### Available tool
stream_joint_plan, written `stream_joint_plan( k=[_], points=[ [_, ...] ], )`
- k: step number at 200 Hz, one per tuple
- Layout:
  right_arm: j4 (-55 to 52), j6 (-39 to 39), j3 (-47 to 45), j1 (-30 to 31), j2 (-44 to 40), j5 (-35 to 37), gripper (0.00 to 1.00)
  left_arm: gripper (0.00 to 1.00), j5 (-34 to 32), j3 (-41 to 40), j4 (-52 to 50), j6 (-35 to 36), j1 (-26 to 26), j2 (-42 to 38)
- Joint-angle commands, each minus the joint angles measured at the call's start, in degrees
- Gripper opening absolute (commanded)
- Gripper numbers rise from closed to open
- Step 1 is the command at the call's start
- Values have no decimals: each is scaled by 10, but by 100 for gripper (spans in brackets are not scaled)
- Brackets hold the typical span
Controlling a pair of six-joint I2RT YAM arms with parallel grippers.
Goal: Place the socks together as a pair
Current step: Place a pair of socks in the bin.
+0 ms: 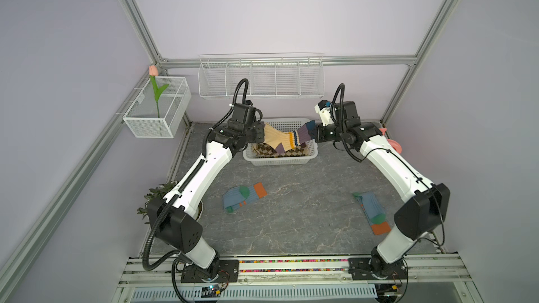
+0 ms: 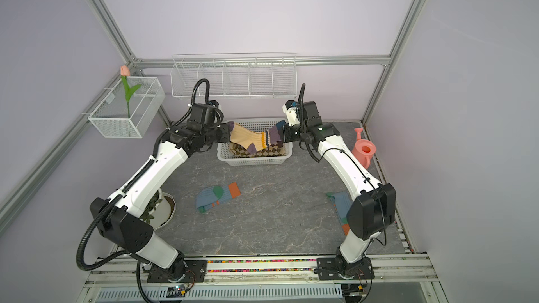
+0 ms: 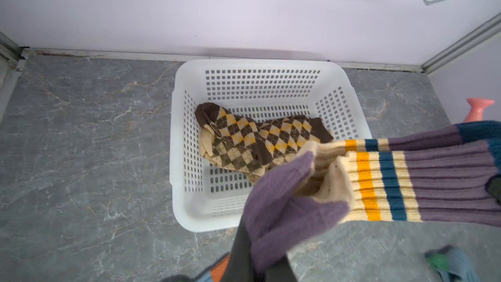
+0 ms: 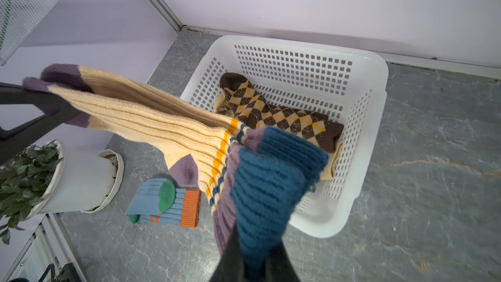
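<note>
- Cream striped socks (image 1: 284, 139), two laid together, hang stretched above the white basket (image 1: 280, 161).
- The left gripper (image 1: 261, 134) pinches the purple toes. The right gripper (image 1: 312, 133) pinches the dark blue tops.
- Brown checked socks (image 3: 254, 142) lie inside the basket.
- A blue sock (image 1: 243, 198) and a second blue sock (image 1: 373, 212) lie in front of the basket, well apart.
- I think this pair is being put away. Next, both arms should move together and lay it flat in the basket.

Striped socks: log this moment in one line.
striped socks: held above basket | left gripper: shut on toes | right gripper: shut on cuffs
</note>
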Motion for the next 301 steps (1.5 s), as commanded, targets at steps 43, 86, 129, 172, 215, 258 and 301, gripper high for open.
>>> stream_joint_plan(
  k=[43,86,129,172,215,258,301],
  points=[
    [11,-10,71,-15,132,-32,9,0,26,75,-17,28,47,141],
    [9,-12,114,-33,212,-46,9,0,21,148,-28,41,72,236],
    [-13,-22,159,-38,274,-41,9,0,18,207,-49,54,80,319],
    [-38,-37,193,-38,310,-29,16,8,11,245,-66,61,81,376],
    [-56,-53,195,-28,286,2,48,42,20,245,-62,62,80,349],
    [-75,-70,179,-10,206,47,57,73,55,172,-18,44,72,236],
    [-66,-81,84,22,81,98,62,80,0,60,-18,31,47,87]
  ],
)
